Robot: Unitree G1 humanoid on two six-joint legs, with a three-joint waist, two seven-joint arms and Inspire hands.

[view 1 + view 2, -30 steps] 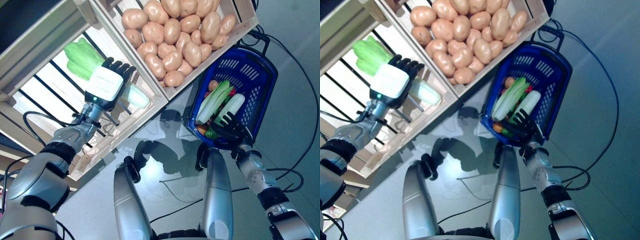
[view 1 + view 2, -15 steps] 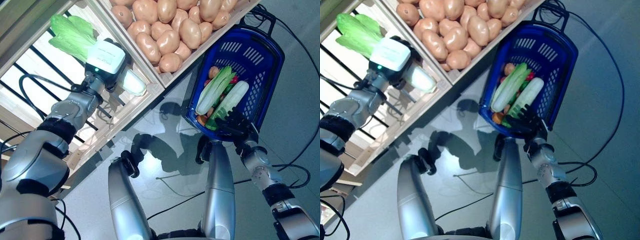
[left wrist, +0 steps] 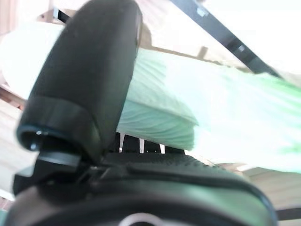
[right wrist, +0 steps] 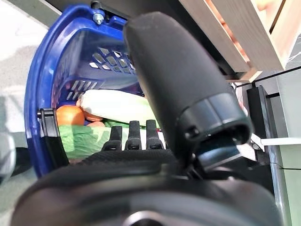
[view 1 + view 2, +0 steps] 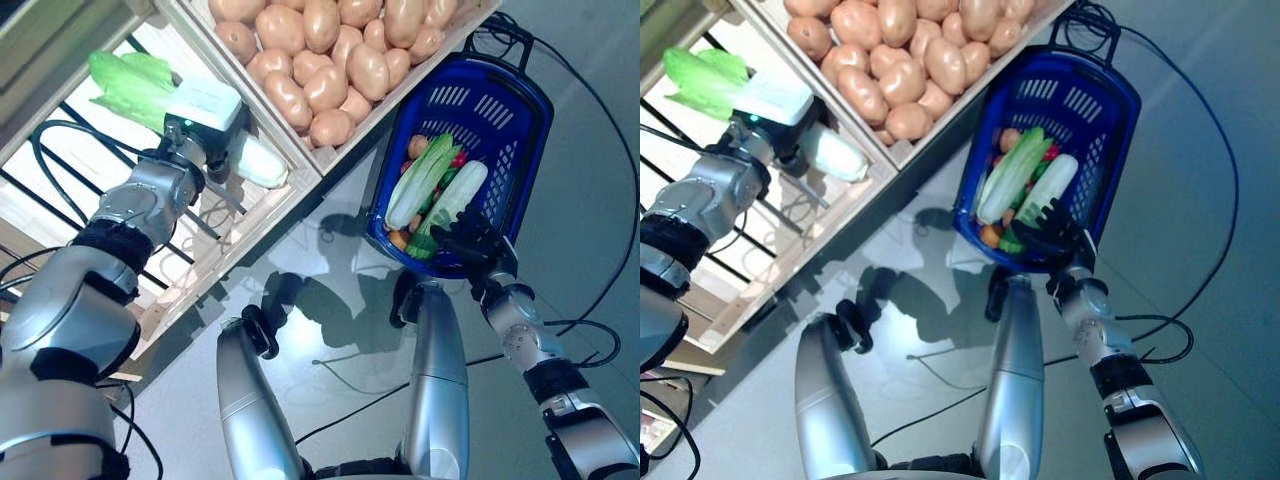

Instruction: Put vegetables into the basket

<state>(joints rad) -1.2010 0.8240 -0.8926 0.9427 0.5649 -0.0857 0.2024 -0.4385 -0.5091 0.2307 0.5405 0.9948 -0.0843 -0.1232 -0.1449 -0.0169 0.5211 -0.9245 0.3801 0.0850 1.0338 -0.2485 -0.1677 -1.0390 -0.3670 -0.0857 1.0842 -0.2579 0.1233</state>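
A long green-leafed cabbage with a pale stalk end lies in the slatted wooden crate. My left hand sits on its middle. In the left wrist view the thumb and fingers are just starting to close round the pale cabbage. The blue basket stands on the floor on the right and holds a cabbage, a pale long vegetable and small orange and red pieces. My right hand is open at the basket's near rim.
A second wooden crate, heaped with several potatoes, sits between the cabbage crate and the basket. Its corner juts toward the grey floor. Black bars run under the slatted crate.
The camera has shifted. My left hand went from spread fingers over the cabbage to a turned wrist with fingers just starting to close round it. The right hand stays on the basket rim.
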